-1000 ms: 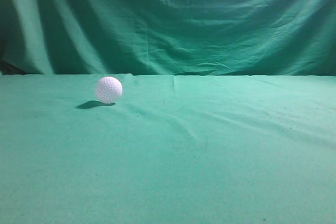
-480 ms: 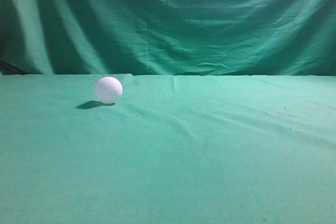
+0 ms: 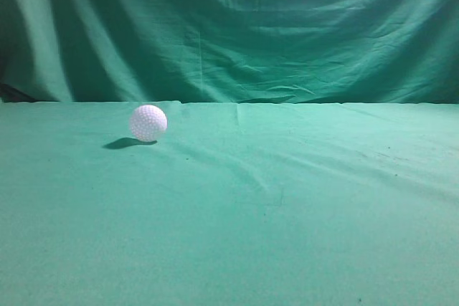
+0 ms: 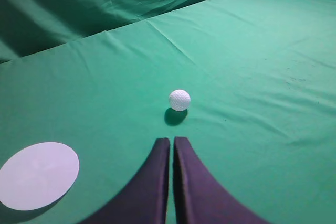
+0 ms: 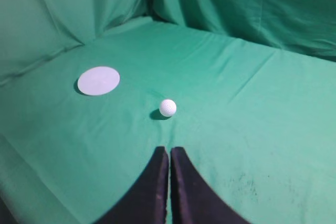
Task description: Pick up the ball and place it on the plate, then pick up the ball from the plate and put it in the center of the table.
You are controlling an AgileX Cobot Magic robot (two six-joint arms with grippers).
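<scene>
A white dimpled ball (image 3: 148, 122) rests on the green cloth at the left of the exterior view. It also shows in the left wrist view (image 4: 179, 99) and the right wrist view (image 5: 168, 107). A flat white round plate (image 4: 38, 174) lies on the cloth at the lower left of the left wrist view, and left of the ball in the right wrist view (image 5: 98, 80). My left gripper (image 4: 171, 140) is shut and empty, short of the ball. My right gripper (image 5: 169, 149) is shut and empty, also short of the ball. Neither gripper nor the plate shows in the exterior view.
The table (image 3: 287, 198) is covered in wrinkled green cloth. A green curtain (image 3: 237, 26) hangs behind it and along the sides.
</scene>
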